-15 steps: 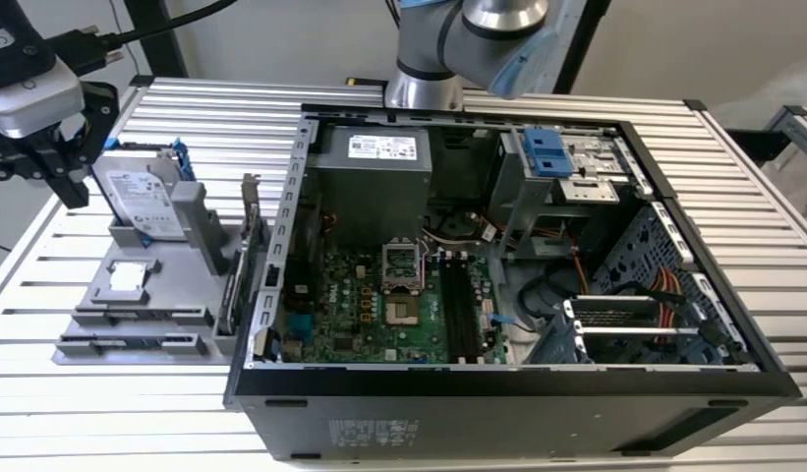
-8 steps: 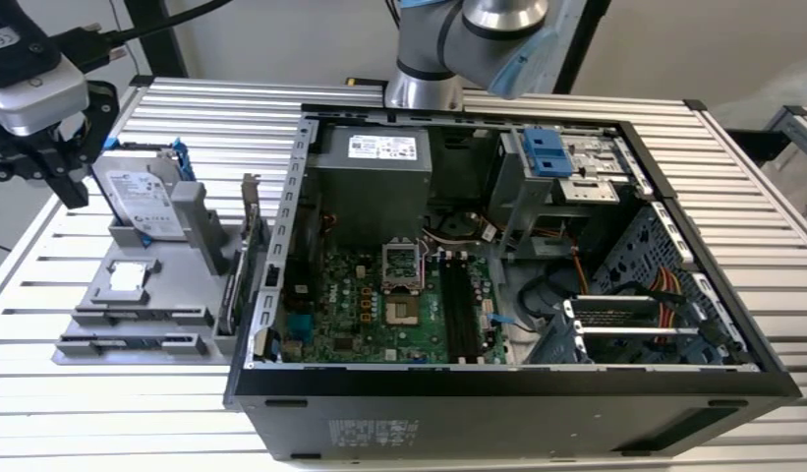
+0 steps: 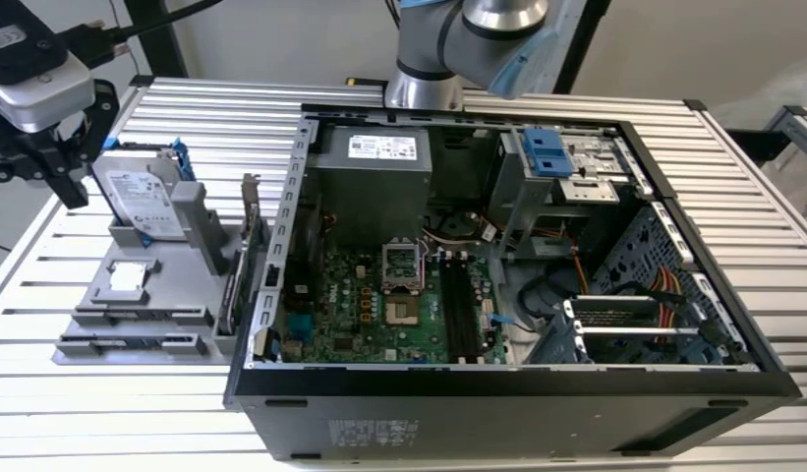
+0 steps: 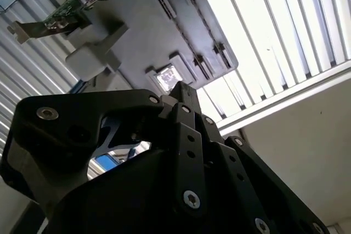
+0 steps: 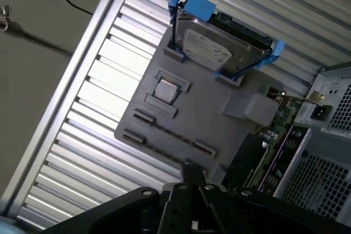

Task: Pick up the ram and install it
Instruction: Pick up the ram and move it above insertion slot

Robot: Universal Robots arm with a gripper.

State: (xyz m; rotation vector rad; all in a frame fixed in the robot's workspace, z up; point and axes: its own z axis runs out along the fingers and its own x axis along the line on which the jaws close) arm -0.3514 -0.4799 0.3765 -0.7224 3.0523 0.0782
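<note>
One ram (image 5: 173, 133): thin dark stick, seated in slot of grey fixture (image 5: 219, 97), outside computer case (image 3: 508, 393). Gripper (image 5: 192, 175) hovers above it, apart, and whether it is spread or pressed together cannot be told. Judgement: centre over stick's middle, align with long edge, descend straight, stay clear of hard drive (image 5: 205, 50).

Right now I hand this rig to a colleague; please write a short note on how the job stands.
Claw: shut, empty, hanging near the gray fixture.
Ram: sits in its fixture slot, untouched.
Done: nothing yet.
Left: pickup and installation; the motherboard slots in the open case look empty.
</note>
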